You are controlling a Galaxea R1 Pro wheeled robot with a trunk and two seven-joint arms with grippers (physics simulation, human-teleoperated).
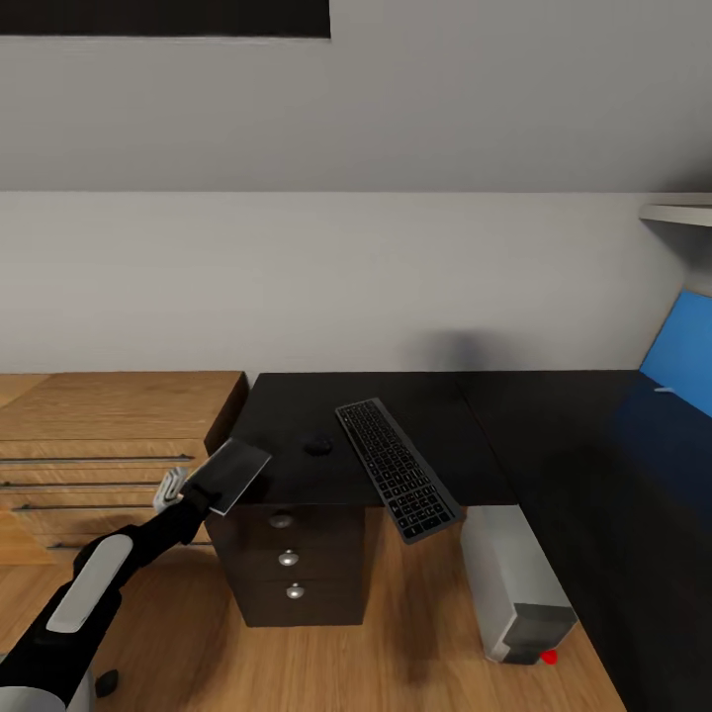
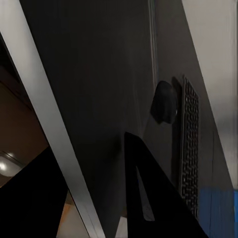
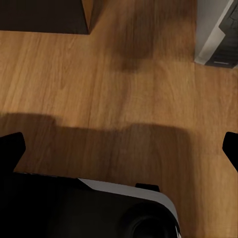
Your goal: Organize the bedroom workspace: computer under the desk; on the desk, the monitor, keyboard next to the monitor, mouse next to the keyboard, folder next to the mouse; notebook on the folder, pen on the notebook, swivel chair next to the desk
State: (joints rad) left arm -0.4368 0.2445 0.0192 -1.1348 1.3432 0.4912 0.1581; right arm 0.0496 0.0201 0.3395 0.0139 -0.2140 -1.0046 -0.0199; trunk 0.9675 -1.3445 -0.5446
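Surface (image 1: 297, 460): glossy black top, three knobbed drawers below its front edge.
Keyboard (image 1: 398, 467): lies diagonally, one end overhanging the front edge; likely to tip to the floor if nudged.
Mouse (image 1: 317, 445): just beside the keyboard, inboard of the front edge.
Computer (image 1: 514, 583): on the floor under the surface.
Flat grey item (image 1: 229, 475): at the front left corner, jaws of the left gripper (image 1: 203, 491) clamped on it; could slip off.
Right gripper (image 3: 119, 144): jaws apart, over wooden floor.
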